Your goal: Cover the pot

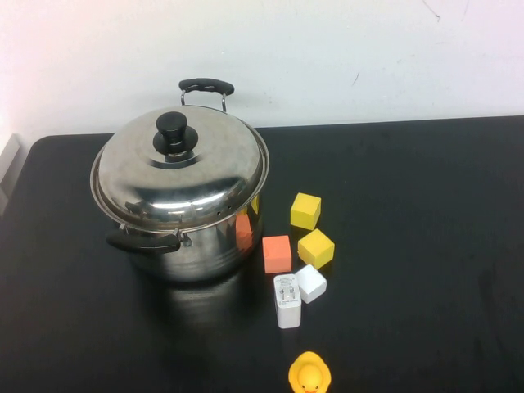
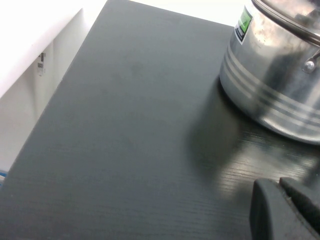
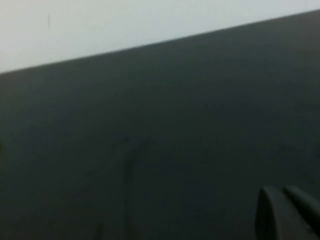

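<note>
The pot [image 1: 196,250], a large shiny steel stockpot with black side handles, stands at the left middle of the black table [image 1: 409,196]. The domed steel lid [image 1: 184,176] with a black knob [image 1: 172,128] rests on top of it, tilted a little toward the front. Neither arm shows in the high view. In the left wrist view my left gripper [image 2: 280,187] is shut and empty, high over the table, a short way from the pot's wall [image 2: 270,90]. In the right wrist view my right gripper [image 3: 283,192] is shut and empty over bare black table.
To the right of the pot lie two yellow cubes [image 1: 305,210] [image 1: 316,248], an orange cube [image 1: 277,254], a white cube [image 1: 311,283] and a white plug-like block [image 1: 286,301]. A yellow rubber duck [image 1: 309,375] sits at the front edge.
</note>
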Controlling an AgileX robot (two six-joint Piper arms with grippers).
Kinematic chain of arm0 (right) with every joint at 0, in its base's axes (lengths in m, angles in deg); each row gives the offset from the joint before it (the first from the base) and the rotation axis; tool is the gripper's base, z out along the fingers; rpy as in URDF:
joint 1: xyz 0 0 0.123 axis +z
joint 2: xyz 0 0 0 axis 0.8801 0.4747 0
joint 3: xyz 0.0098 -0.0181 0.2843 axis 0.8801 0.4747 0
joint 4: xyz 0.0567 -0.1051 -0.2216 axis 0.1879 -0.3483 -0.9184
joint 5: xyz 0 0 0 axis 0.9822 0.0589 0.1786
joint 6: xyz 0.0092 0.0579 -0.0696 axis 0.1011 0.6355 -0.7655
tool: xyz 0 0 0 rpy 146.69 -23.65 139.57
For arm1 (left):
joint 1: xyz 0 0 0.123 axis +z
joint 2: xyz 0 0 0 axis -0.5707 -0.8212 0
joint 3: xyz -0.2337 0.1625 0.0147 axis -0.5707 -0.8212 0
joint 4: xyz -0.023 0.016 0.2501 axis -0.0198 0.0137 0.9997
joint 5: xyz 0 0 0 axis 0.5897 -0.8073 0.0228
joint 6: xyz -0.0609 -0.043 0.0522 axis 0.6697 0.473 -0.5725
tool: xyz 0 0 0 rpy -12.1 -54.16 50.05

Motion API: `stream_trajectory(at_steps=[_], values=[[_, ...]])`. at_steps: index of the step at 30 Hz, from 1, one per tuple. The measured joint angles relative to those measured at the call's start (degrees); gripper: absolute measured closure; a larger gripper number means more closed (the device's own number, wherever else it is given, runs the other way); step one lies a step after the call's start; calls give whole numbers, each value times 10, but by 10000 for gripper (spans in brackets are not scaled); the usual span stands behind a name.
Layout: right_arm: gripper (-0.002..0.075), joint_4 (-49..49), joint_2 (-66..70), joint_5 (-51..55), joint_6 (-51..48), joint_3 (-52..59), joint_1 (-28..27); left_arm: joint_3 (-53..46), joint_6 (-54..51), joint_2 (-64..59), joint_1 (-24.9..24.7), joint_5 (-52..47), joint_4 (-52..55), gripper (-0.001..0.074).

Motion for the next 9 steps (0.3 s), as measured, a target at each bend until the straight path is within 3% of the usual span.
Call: stream_trajectory(at_steps=[9], values=[[726,0,0,23,-62,-3,16,0,-2,0,0,0,0,736]])
